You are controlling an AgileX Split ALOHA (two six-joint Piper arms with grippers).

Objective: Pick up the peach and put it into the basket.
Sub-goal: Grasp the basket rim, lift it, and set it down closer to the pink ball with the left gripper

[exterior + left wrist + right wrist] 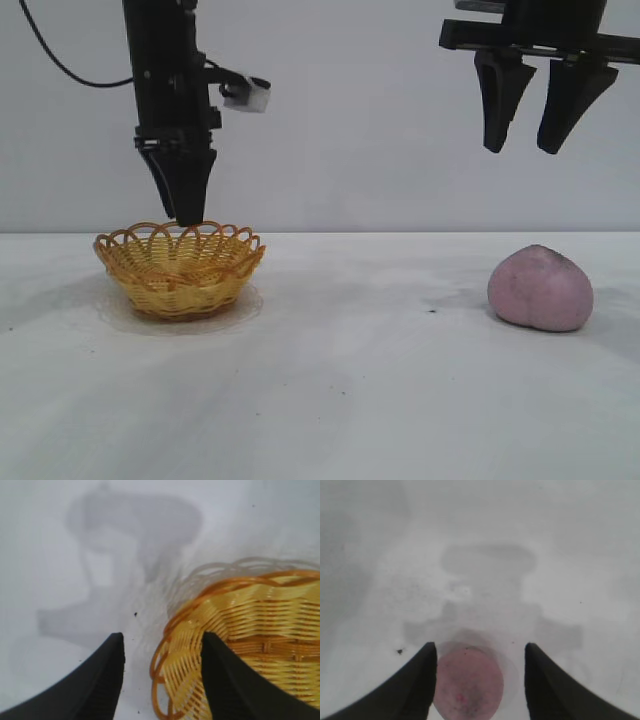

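Nearest my camera is bare white tabletop (330, 400); past it, at left, the yellow wicker basket (180, 268) sits with my left tool (182, 205) hanging at its back rim, its fingers (95, 680) apart and straddling the edge, so I judge a careless move there could drag the basket. At right, my right tool (527, 130) hovers high over the peach (540, 288), fingers spread, nothing held. The peach, well apart from the basket, is dull pink-purple, matte, rounded, faintly smudged, and may roll if I close off-centre.
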